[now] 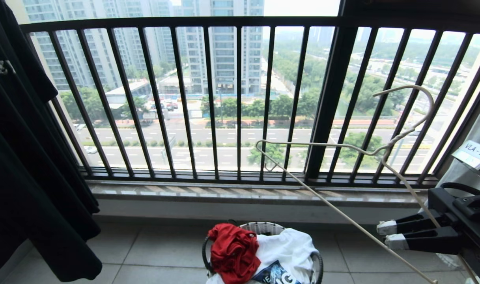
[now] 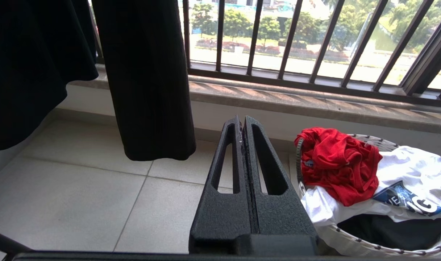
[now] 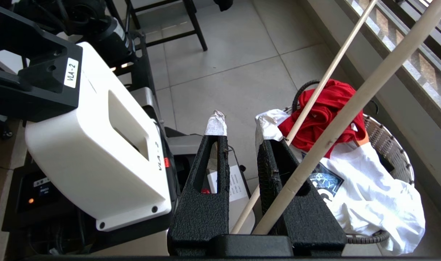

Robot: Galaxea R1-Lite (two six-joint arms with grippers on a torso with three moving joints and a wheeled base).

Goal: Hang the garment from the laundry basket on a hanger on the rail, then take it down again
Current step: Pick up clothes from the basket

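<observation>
The laundry basket [image 1: 318,263] stands on the tiled floor [image 1: 153,252] just below the window sill, a small round woven basket with a white rim and dark trim. The garment [image 1: 234,250], bright red, lies crumpled on top at the basket's left side, spilling slightly over the rim. Beside it and partly under it lies a white cloth [image 1: 291,246] with a dark blue printed patch and white letters, draped over the right side of the rim; the left wrist view shows something black [image 2: 390,230] deeper in the basket beneath it. The right tool [image 1: 386,234] sits at the right edge of the head view, its taped fingertips a little apart, and the hanger [image 1: 381,152] runs through it: in the right wrist view the pale wire passes between and alongside the fingers near their base, though whether they pinch it I cannot tell. The hanger is tilted, its hook up against the black window railing [image 1: 240,98], one long arm slanting down past the basket's right side. The left tool [image 2: 244,145] is pressed together, empty, well above the floor and out of the head view. A black T-shirt [image 1: 23,157] hangs at the far left. Beyond the railing lie roads, trees and tall buildings.
</observation>
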